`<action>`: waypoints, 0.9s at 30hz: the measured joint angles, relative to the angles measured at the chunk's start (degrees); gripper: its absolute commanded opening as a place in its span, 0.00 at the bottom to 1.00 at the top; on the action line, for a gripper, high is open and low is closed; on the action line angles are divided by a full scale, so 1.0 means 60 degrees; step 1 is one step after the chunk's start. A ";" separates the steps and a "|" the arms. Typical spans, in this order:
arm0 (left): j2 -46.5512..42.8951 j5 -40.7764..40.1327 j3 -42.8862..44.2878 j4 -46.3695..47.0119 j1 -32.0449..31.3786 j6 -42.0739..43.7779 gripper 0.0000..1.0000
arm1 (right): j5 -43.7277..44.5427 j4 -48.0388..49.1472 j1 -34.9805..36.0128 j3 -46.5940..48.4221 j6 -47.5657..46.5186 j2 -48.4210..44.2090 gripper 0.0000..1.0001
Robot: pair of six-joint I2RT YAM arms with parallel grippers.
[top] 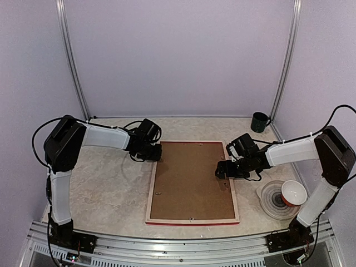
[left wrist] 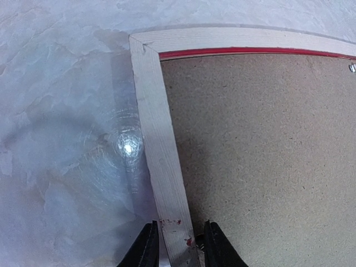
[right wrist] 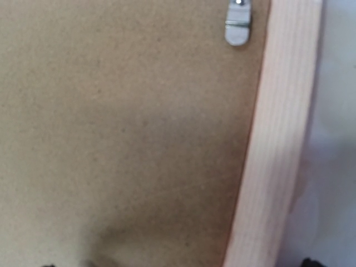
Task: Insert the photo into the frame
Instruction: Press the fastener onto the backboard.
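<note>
Left: the left arm reaches inward over the pale marbled table to the far-left corner of the frame. In its wrist view the left gripper straddles the frame's left rail. One dark fingertip sits at each edge of the bare wood, so the jaws are narrow and part open around that rail.

Centre: the frame lies flat and face down, long sides running away from the arm bases. Its pale wooden back is uppermost, and a red line shows along the near outer edge and inside the far rail. The plain brown backing board fills the opening (the photo does not show in any view). A small metal tab bears on the board beside the right rail.

Right: the right gripper hovers low over the frame's right side, about midway along it. Its wrist view is filled by board and rail, with only two dark slivers at the bottom edge, far apart. We read these as jaws spread wide, holding nothing.

Far right: a dark mug stands at the back corner, well apart from the frame. Nearer the bases, a clear bowl carries a red-and-white cup at its right side.
</note>
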 measured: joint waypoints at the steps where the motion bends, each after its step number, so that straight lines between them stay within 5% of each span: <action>1: 0.0000 0.0000 0.0000 0.0004 -0.0004 0.0000 0.32 | 0.0000 0.0000 0.0000 0.0000 0.0000 0.0000 0.96; 10: 0.0007 0.0000 0.0000 -0.0055 -0.0073 0.0004 0.31 | 0.0000 0.0000 0.0000 0.0000 0.0000 -0.0004 0.96; 22: 0.0007 -0.0135 0.0000 -0.0076 -0.0058 -0.0157 0.17 | 0.0000 0.0004 0.0000 0.0000 0.0000 -0.0004 0.96; 27: 0.0007 -0.0135 0.0007 -0.0066 -0.0058 -0.0229 0.22 | 0.0000 0.0004 0.0000 0.0000 0.0000 -0.0004 0.96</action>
